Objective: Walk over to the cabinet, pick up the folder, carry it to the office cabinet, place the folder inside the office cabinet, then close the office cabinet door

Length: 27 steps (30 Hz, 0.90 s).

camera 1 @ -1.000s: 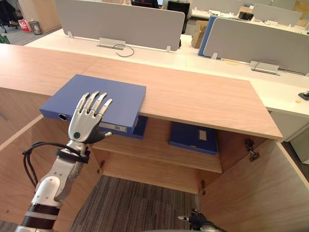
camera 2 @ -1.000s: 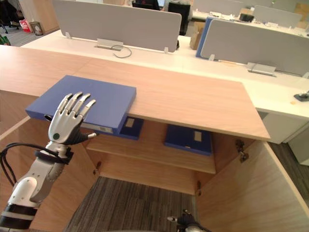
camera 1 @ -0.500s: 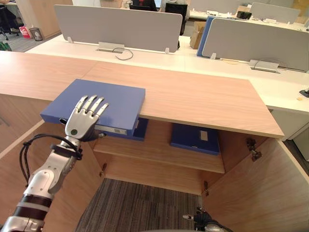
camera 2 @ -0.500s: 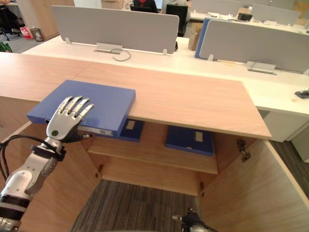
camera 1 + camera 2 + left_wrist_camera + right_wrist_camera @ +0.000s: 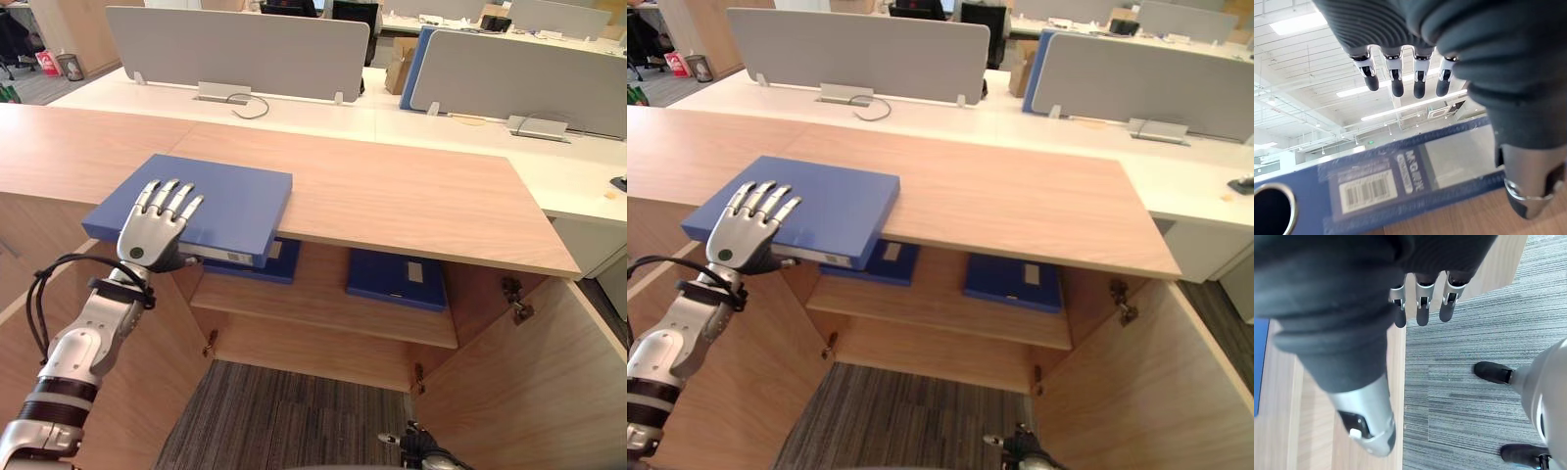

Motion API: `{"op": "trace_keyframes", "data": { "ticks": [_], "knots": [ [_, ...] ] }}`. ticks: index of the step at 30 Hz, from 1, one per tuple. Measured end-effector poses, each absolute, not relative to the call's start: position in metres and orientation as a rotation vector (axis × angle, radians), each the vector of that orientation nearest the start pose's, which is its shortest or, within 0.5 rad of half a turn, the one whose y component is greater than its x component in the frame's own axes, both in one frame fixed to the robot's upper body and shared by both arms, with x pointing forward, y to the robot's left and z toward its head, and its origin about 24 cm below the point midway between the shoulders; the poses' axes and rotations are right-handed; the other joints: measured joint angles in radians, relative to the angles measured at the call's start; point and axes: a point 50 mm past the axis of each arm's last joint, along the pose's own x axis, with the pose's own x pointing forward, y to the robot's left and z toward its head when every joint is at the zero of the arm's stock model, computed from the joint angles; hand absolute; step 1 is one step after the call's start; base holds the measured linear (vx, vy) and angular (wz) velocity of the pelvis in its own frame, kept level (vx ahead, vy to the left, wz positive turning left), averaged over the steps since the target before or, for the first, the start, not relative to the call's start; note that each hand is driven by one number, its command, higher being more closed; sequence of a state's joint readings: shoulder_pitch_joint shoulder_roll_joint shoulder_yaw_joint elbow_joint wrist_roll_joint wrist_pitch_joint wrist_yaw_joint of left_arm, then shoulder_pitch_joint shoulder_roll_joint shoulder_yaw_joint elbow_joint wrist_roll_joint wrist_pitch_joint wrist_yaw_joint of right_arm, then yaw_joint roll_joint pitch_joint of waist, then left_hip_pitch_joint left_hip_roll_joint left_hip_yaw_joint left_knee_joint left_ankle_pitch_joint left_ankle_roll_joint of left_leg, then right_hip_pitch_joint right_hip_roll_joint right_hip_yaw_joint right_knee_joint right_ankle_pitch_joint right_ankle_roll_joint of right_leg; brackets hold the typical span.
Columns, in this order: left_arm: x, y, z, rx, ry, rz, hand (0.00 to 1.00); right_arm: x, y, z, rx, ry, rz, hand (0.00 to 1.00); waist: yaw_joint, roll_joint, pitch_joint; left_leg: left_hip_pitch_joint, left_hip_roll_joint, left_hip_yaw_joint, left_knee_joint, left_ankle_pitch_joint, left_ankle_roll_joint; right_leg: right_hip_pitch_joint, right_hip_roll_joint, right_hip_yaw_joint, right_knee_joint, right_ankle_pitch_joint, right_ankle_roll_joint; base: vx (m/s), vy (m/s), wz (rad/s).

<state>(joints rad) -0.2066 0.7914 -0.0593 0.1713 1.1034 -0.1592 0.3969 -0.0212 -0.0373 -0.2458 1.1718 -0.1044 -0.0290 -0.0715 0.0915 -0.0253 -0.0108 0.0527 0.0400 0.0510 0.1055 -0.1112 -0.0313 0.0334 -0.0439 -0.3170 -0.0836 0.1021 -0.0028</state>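
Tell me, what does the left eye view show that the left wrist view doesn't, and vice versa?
Left eye view: the wooden cabinet top, the blue folder lying whole at its front edge, two more folders on the shelf below, grey desk screens behind. Left wrist view: close up, the folder's barcode label, its round finger hole, ceiling lights overhead. Both: the blue folder and the left hand, straight fingers above it.

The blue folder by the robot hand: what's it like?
The blue folder is a thick binder lying flat on the wooden cabinet top, its near end jutting over the front edge. Its spine faces the robot, with a round hole and a barcode label. The left robot hand points straight fingers up past its cover, thumb at the spine.
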Motion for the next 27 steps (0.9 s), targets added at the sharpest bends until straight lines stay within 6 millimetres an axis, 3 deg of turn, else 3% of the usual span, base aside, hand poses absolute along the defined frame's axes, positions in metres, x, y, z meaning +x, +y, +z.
{"op": "trace_keyframes", "data": {
  "ticks": [14, 15, 27],
  "knots": [
    [0.281, 0.274, 0.114, 1.82, -0.377, 0.116, 0.0, 0.109, -0.197, -0.162, -0.068, 1.123, -0.223, 0.0, -0.023, -0.002, -0.001, 0.004, -0.001, 0.022, -0.01, 0.0, 0.001, -0.011, 0.0, 0.021, 0.0, 0.004, 0.002, -0.02, 0.008, -0.04],
    [0.281, 0.274, 0.113, 1.818, -0.375, 0.114, 1.0, 0.109, -0.198, -0.162, -0.07, 1.123, -0.223, 0.0, -0.023, -0.001, -0.001, 0.004, -0.001, 0.023, -0.01, 0.0, 0.001, -0.011, 0.0, 0.022, 0.0, 0.004, 0.002, -0.04, 0.005, -0.01],
    [0.287, 0.269, 0.126, 1.808, -0.464, 0.176, 1.0, 0.107, -0.207, -0.161, -0.097, 1.127, -0.244, 0.0, -0.043, 0.013, -0.012, 0.005, 0.001, 0.037, 0.001, 0.0, 0.001, -0.011, 0.001, 0.038, -0.002, 0.014, 0.0, -0.05, 0.004, -0.04]
  ]
}}
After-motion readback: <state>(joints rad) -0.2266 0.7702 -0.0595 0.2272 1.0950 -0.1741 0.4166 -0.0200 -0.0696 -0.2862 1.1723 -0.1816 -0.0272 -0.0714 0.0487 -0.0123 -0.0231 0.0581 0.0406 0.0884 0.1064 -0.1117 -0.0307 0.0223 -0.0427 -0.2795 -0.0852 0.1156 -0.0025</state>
